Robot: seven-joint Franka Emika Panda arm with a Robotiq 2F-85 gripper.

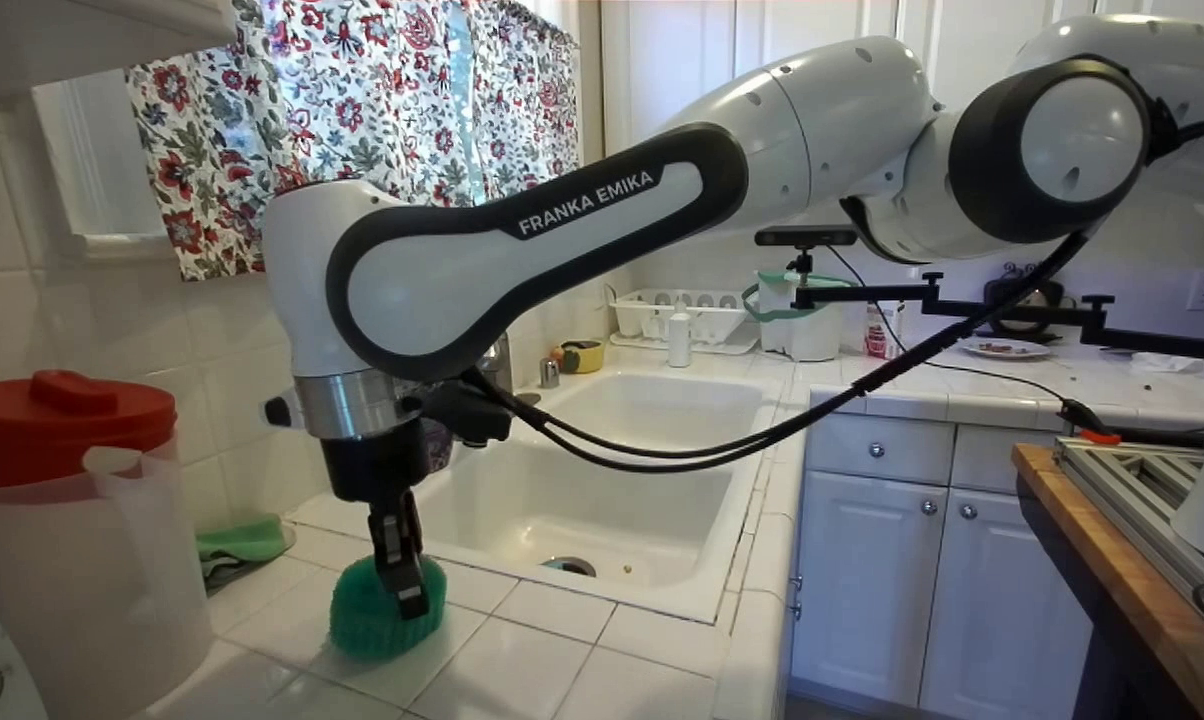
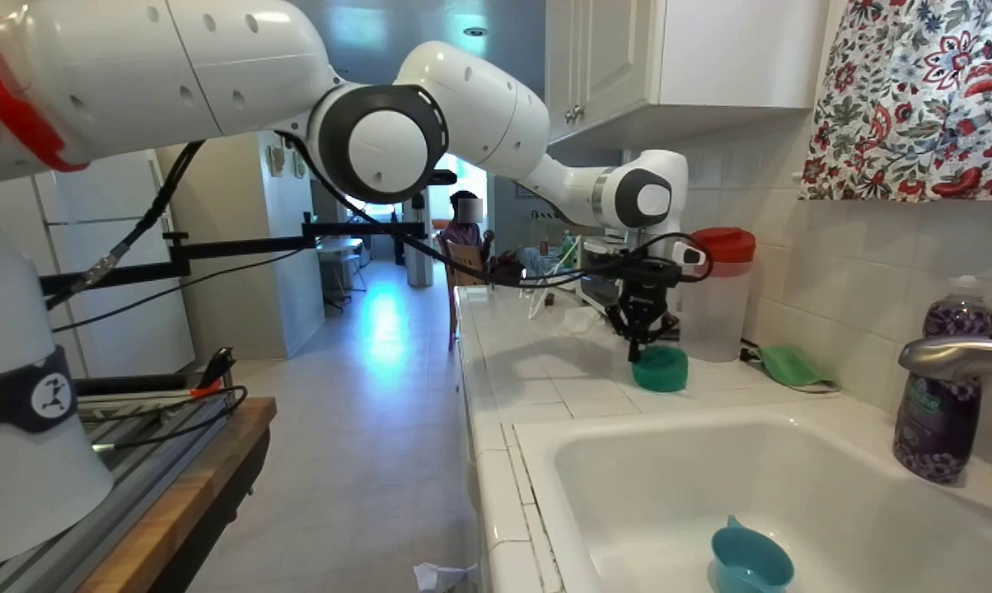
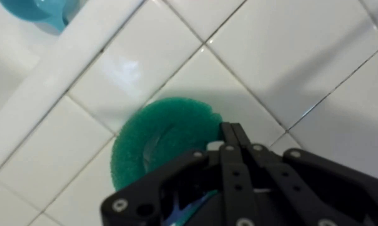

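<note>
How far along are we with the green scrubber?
Looks done: the gripper is down at the edge of the green scrubber. In hand: probably the scrubber's edge; the gripper is nearly shut. Left, probably: further handling, since the scrubber lies on the tiled counter, outside the sink.

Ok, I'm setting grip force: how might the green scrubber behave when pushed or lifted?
The green scrubber looks spongy, so it's probably light and squashy. Its coarse surface suggests little slipperiness. Wider than tall on the tiles, it may slide rather than tip.
</note>
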